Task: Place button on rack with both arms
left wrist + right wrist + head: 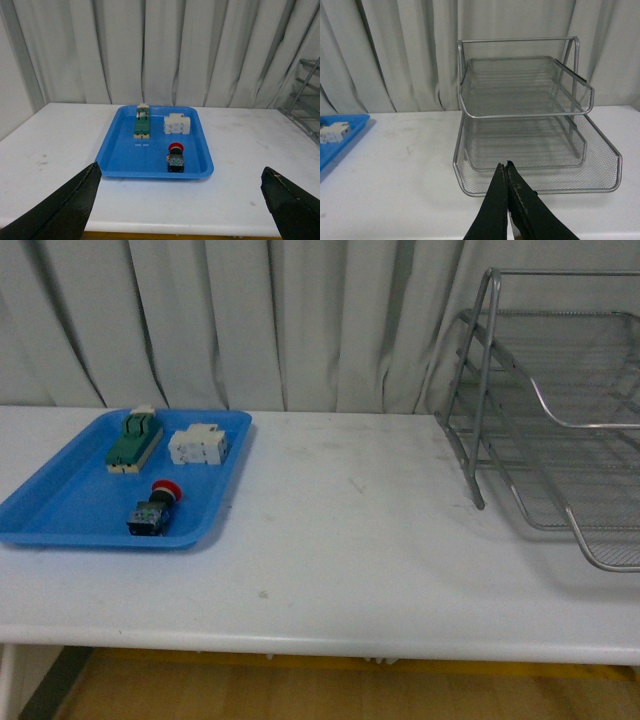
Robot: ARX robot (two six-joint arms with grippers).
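The button [154, 508] lies on its side in the near part of the blue tray [60, 515], red cap toward the far side. In the left wrist view the button [175, 159] lies well ahead of my open left gripper [182, 200], whose two black fingers [65, 207] stand wide apart over the table's near edge. The silver wire rack [560, 430] stands at the table's right. The rack [530, 120] faces my right gripper [506, 167], which is shut on nothing, its tips well short of the rack. Neither arm shows in the front view.
A green-and-cream block [135, 440] and a white block [197, 446] sit in the far part of the blue tray [112, 162]. White curtains hang behind the white table [340, 540]. The table's front edge runs well below both grippers.
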